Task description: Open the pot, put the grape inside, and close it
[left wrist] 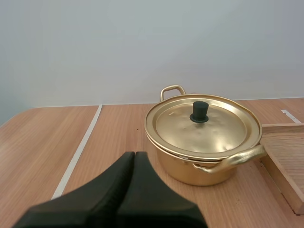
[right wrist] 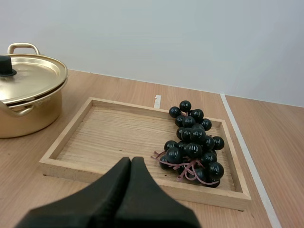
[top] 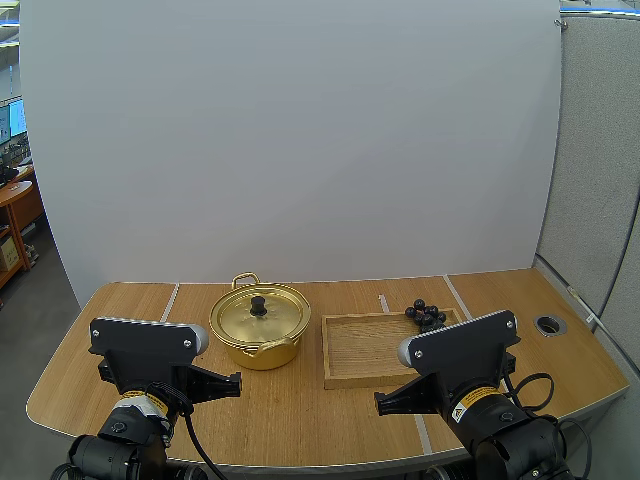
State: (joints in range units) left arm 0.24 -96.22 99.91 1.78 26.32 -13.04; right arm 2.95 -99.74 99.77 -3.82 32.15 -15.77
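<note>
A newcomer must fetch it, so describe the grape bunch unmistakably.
On the light wooden table, right of the lidded round golden metal pot, lies a shallow rectangular wooden tray. Along its right side lies the bunch of glossy black round grapes on pinkish stems, the only dark, beaded thing there.

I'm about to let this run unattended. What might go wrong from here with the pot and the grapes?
1. The lid is on, and its knob is small. The shut left gripper must open and centre well, or the lid may slip.
2. The grapes lie along the right side of the tray, so the right gripper might strike the rim or pinch only a few berries.
</note>
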